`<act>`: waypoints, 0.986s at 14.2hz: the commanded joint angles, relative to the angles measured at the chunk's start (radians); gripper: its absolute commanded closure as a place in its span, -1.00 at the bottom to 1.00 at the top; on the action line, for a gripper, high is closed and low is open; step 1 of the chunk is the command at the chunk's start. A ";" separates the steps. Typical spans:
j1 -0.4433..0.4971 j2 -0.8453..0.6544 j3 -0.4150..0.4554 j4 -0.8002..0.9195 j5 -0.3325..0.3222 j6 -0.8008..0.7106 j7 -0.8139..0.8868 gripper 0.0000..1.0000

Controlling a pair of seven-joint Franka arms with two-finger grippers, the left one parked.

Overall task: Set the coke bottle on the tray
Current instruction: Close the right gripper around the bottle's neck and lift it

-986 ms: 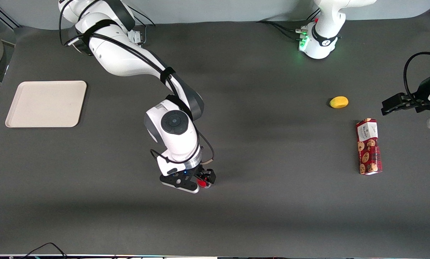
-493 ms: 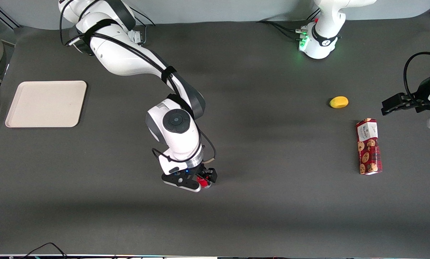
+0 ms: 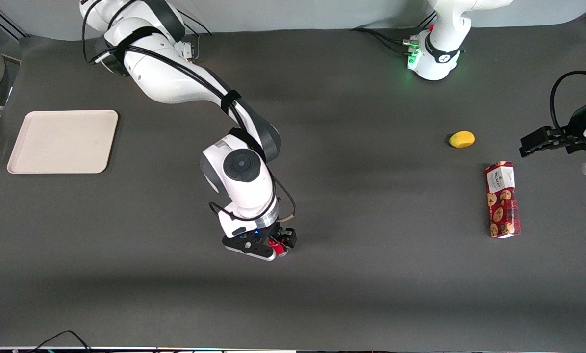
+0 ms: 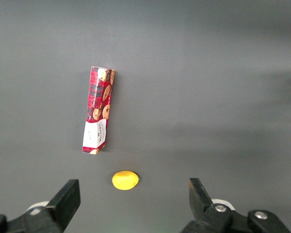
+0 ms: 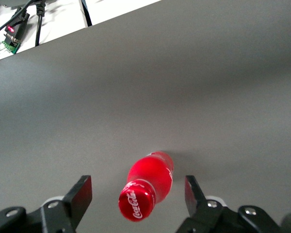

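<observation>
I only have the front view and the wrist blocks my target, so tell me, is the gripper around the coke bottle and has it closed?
Observer: In the right wrist view the gripper is open and straddles the coke bottle, with a gap showing on each side.
Operator: Is the bottle standing or lying down?
Observer: It is standing upright on the table, and its red cap faces the wrist camera.

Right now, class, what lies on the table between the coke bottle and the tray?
Nothing: the front view shows only bare dark table between the coke bottle, which stands between the open pincer fingers, and the tray.
</observation>
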 commanded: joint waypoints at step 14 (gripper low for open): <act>0.005 -0.031 0.008 0.040 0.010 -0.125 -0.029 0.84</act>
